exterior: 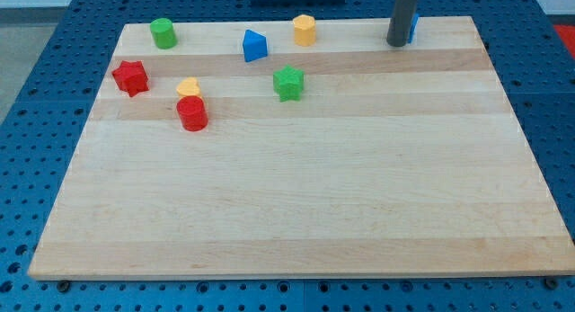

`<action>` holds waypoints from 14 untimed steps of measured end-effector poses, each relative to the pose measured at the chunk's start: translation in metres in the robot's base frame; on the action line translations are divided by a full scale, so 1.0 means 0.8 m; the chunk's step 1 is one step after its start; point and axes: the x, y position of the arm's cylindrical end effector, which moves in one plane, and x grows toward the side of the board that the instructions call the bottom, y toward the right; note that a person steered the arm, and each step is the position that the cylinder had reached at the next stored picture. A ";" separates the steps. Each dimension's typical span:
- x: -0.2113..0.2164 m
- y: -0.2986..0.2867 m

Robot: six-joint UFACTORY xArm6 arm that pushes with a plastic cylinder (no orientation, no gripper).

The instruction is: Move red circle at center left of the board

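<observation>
My tip (395, 44) is a bare rod, no fingers to spread, at the board's (314, 195) one o'clock, well apart from the red circle (192, 113) at ten

A wooden board (305, 195) lay on a blue perforated table (54, 60). Near the board's top edge stood a green cylinder (163, 32), a blue triangular block (254, 46) and an orange hexagonal block (305, 30). A red star (130, 76) sat at the view's left, a yellow heart-like block (188, 85) beside it, and a green star (288, 82) nearer the centre.
</observation>
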 end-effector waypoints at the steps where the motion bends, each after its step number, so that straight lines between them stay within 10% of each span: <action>1: 0.046 0.000; 6: 0.175 -0.036; 10: 0.202 -0.432; 14: 0.216 -0.464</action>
